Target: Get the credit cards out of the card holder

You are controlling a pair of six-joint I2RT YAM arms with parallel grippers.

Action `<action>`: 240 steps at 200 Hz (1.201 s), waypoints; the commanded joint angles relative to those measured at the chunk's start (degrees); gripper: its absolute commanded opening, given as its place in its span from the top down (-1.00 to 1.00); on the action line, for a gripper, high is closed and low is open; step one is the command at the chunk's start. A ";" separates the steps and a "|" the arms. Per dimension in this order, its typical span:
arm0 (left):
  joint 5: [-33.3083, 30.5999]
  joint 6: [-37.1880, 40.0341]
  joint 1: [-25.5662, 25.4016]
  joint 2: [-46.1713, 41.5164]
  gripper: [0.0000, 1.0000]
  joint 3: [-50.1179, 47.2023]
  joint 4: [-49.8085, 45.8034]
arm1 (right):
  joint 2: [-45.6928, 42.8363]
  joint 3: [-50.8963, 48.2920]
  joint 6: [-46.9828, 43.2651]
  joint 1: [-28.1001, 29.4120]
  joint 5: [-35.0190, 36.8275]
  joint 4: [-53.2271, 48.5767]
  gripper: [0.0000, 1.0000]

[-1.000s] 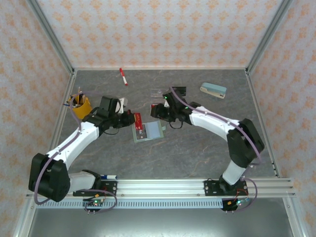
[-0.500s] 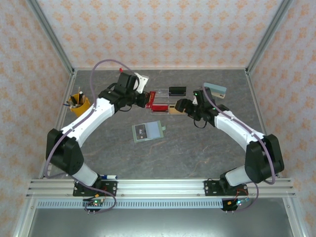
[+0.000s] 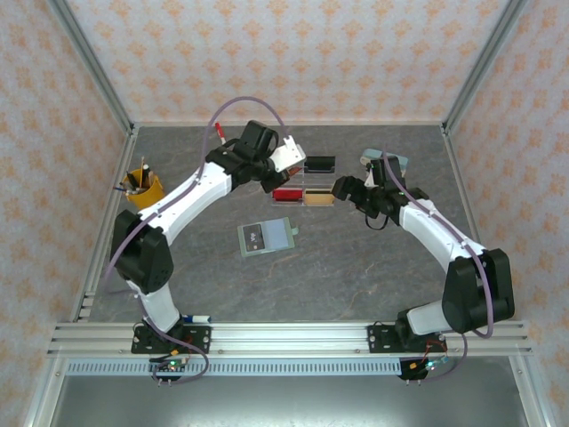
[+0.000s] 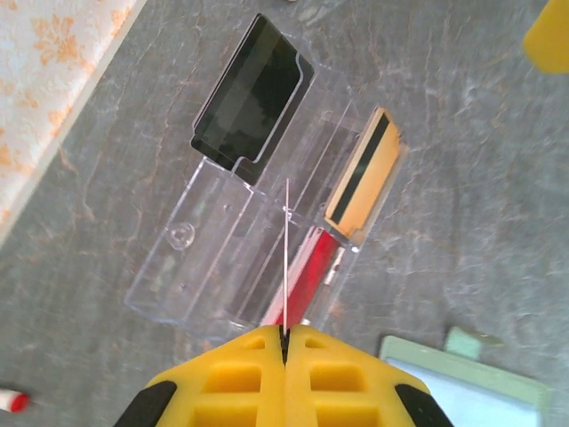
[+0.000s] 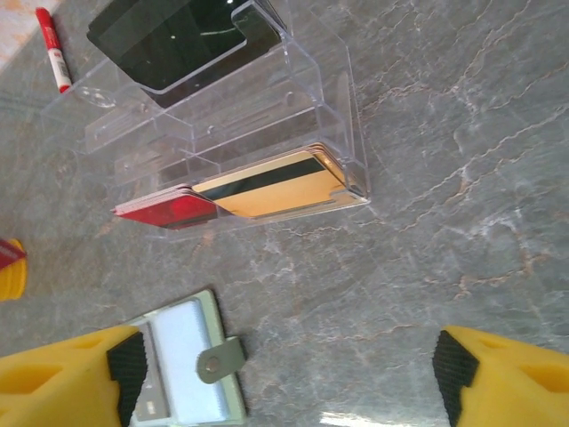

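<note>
Grey marble [image 3: 373,267] lies mostly bare around the clear tray [image 5: 342,98], where the red card [image 5: 164,212] and black-striped gold card [image 5: 271,185] rest. Beside it, the card holder [image 3: 267,237] lies open. Over the tray, the left gripper [image 4: 286,336] has its jaws together; the right gripper [image 5: 286,369] has its jaws wide apart.

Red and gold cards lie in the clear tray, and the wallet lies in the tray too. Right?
Not quite. The red card and gold card lie in the tray, but the wallet lies on the table beside it, as the right wrist view shows.
</note>
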 commanded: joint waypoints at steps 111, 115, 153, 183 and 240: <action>-10.91 23.81 -2.67 17.17 1.00 15.20 -15.66 | -1.34 -0.76 -0.77 -0.06 1.87 -1.41 -0.99; -10.71 24.15 -2.70 17.59 1.00 15.62 -15.92 | -1.36 -0.66 -0.79 -0.03 1.92 -1.51 -0.99; -9.62 25.93 -2.74 20.57 1.00 19.76 -19.01 | -1.38 0.06 -0.74 -0.07 2.22 -2.49 -0.99; -9.67 25.98 -2.76 21.06 1.00 19.86 -18.90 | -1.45 -0.27 -0.46 -0.04 2.14 -2.49 -1.00; -12.00 27.11 -3.26 19.16 1.00 19.09 -16.82 | -1.08 -0.20 -0.54 -0.07 1.69 -2.33 -1.00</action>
